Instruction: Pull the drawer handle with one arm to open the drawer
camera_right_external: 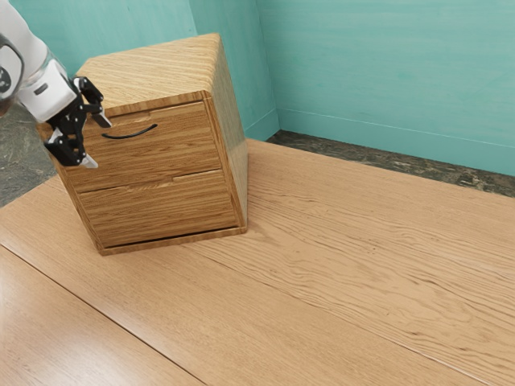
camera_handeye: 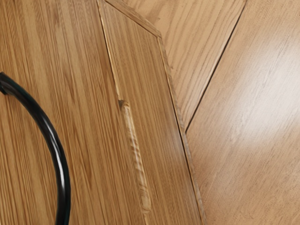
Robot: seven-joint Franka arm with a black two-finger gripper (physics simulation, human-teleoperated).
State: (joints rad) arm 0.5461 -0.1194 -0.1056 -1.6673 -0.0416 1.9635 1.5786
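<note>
Two drawers (camera_right_external: 153, 149) make up the front of a small wooden cabinet (camera_right_external: 161, 68). The top one carries the handle (camera_right_external: 129, 133), a thin black bar bowed downward, set high on the front toward the exterior view's left. The lower front (camera_right_external: 161, 205) is plain. The top front looks about level with the cabinet's face; cannot tell if it is out at all.

The cabinet stands on the table (camera_right_external: 338, 289) at the exterior view's upper left, turned at an angle to the table's planks.

The exterior view has the gripper (camera_right_external: 94, 141), black, on a white arm coming in from the left. Its fingers are spread and released, holding nothing, one above the other in front of the top drawer's left edge. The upper tip is just beside the handle's left end; no contact readable.

The wrist view gives the handle (camera_handeye: 51, 140) close up as a thick glossy black arc over the drawer's straight grain, then a seam and a raised lip in the wood beside it, then bare table (camera_handeye: 253, 140) with one plank joint.

Nothing lies between gripper and handle. Past the table there is a dark speckled floor strip (camera_right_external: 418, 165), then teal walls (camera_right_external: 386, 64) meeting in a corner behind the cabinet.
</note>
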